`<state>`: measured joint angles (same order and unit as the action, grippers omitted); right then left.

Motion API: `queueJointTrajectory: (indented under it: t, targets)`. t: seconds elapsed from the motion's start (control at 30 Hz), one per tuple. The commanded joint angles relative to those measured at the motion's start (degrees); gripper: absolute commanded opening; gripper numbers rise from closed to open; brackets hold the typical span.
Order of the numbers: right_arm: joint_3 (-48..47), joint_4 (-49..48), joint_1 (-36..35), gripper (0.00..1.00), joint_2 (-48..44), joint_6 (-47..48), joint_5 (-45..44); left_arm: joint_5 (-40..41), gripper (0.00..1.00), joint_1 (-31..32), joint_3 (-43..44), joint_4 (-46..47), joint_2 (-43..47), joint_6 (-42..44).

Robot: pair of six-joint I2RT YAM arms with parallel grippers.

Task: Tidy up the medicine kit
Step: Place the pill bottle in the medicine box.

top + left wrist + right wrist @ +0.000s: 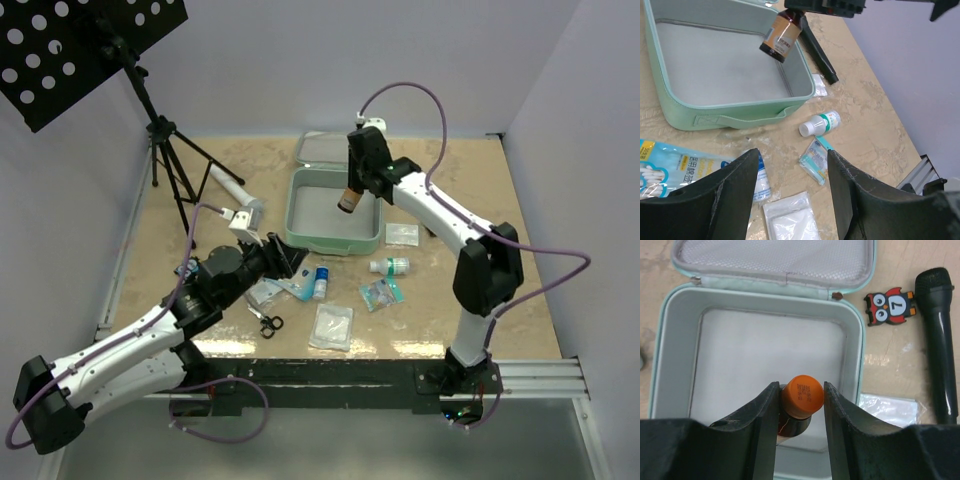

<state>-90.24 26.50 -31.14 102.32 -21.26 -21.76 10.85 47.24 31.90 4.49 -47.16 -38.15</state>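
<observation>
The medicine kit (pixel 330 243) lies open at the back middle of the table, mint-green, its tray bare inside and its lid folded back. My right gripper (pixel 350 190) is shut on a brown bottle (pixel 348 202) by its orange cap (pixel 801 396). The bottle hangs slightly tilted above the tray's right half, inside the kit's rim (pixel 856 370). In the left wrist view the bottle (pixel 781 36) hangs over the kit's wall (pixel 730 112). My left gripper (pixel 285 258) stands open and holds nothing (pixel 792 154), above the loose packets in front of the kit.
In front of the kit lie a small white bottle (pixel 390 266), a teal packet (pixel 380 292), a gauze packet (pixel 331 326), a blue-white roll (pixel 320 282), a cotton-swab bag (pixel 670 165) and scissors (pixel 270 322). Right of the kit sit a black microphone (pixel 938 340) and an owl gadget (pixel 890 306). A tripod (pixel 170 160) stands back left.
</observation>
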Motion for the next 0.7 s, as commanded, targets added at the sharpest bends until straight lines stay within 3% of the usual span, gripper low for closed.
queueJointTrajectory:
  t: [0.0,0.67]
  targets:
    - [-9.77,5.22,0.55,0.00,6.03,4.73,-4.34,-0.13,0.62,-0.40,-0.61,0.70,1.36,0.80]
    - [-16.38,9.71,1.96,0.00,19.40,9.04,-8.92,-4.26,0.62,-0.31,-2.02,2.80,-2.50,1.15]
